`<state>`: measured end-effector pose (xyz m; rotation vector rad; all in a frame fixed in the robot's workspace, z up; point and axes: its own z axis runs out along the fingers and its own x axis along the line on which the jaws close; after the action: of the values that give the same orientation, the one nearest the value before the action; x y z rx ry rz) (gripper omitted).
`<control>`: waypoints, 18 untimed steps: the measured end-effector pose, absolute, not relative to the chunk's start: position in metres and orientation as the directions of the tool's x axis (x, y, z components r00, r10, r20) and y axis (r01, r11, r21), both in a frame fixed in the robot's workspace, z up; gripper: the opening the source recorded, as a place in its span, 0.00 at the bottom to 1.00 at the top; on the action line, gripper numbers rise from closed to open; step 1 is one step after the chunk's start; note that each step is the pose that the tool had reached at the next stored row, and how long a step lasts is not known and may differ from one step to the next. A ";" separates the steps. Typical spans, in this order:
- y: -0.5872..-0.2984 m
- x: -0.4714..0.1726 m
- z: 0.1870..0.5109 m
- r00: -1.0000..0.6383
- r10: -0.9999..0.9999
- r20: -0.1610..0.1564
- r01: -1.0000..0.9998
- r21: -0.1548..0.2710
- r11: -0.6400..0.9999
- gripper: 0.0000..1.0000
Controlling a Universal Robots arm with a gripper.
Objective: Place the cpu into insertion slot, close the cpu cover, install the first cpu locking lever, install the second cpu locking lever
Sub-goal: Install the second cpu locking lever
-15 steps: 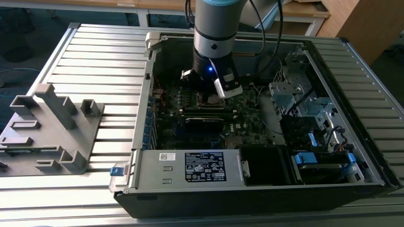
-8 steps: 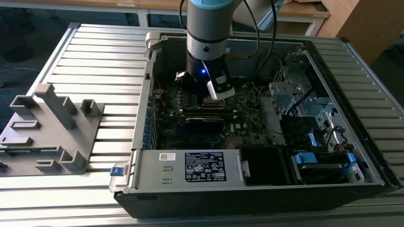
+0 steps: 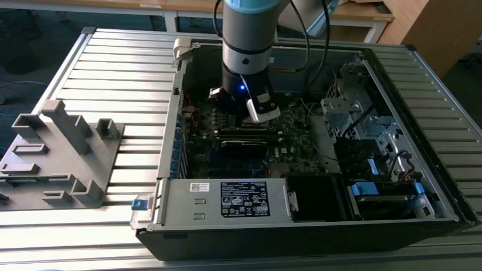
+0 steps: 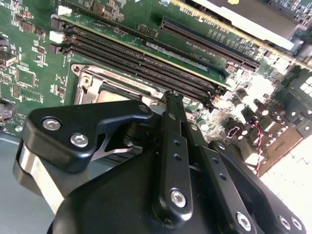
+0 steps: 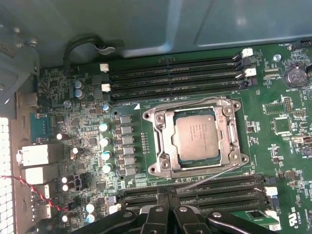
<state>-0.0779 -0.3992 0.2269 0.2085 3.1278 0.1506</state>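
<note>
Cpu [image 5: 196, 136] sits flat in the insertion slot [image 5: 165, 165], its dull silver top facing up and framed by the cpu cover [image 5: 229, 127], which lies down around it with the chip showing through its square window. A thin silver lever [image 5: 209, 178] runs slantwise along the socket's edge nearest the gripper, between the cover and a bank of dark memory slots [image 5: 195, 191].

In the first wrist view the gripper [image 5: 168, 194] shows as black linkages whose two fingers meet at a narrow tip, pressed together with nothing between them. That tip lies over the near memory slots, just beside the socket edge where the lever runs, and apart from the cpu itself; whether it touches the lever cannot be told. In the second wrist view the same closed fingers [image 4: 171, 105] come to a point against the silver frame of the cover [image 4: 92, 83], with long memory slots [image 4: 141, 61] running past beyond it.

In the exterior view the arm [image 3: 245, 39] reaches straight down into the open computer case [image 3: 421, 186], which lies on a slatted metal table [image 3: 113, 68]. The gripper [image 3: 256, 121] hangs low over the green motherboard [image 3: 294, 141]. A grey fixture [image 3: 56, 152] stands on the table at the exterior view's left, well apart from the case.
</note>
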 end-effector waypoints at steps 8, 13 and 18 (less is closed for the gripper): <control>-0.399 -0.079 0.218 -0.991 0.133 0.003 0.132 0.096 0.987 0.11; -0.399 -0.083 0.208 -0.991 0.133 0.003 0.132 0.096 0.987 0.11; -0.399 -0.084 0.205 -0.991 0.133 0.003 0.132 0.096 0.987 0.11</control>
<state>-0.0844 -0.3994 0.2050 0.2084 3.1279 0.1509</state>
